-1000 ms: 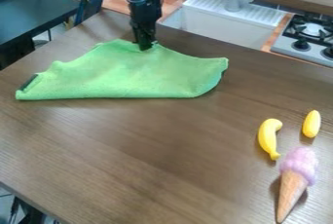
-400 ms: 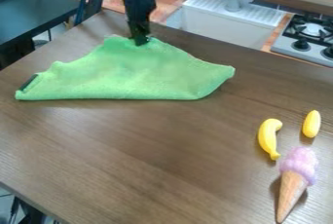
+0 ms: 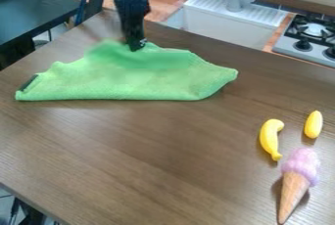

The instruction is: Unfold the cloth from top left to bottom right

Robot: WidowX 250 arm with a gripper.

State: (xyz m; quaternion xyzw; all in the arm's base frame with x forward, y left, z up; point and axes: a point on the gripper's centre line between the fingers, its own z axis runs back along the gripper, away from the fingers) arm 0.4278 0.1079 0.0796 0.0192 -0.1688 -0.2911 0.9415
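Worktop point(image 3: 163, 155), cloth point(image 3: 124, 82), fingers point(image 3: 136, 46)

Brown worktop, beneath the fingers. Green cloth, rumpled, upper edge at the fingers. Black fingers: closed. Ice cream cone point(image 3: 294, 188), banana point(image 3: 269, 137), yellow toy point(image 3: 314, 124): well apart from the fingers.

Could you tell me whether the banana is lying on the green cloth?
No, the banana lies on the bare table.
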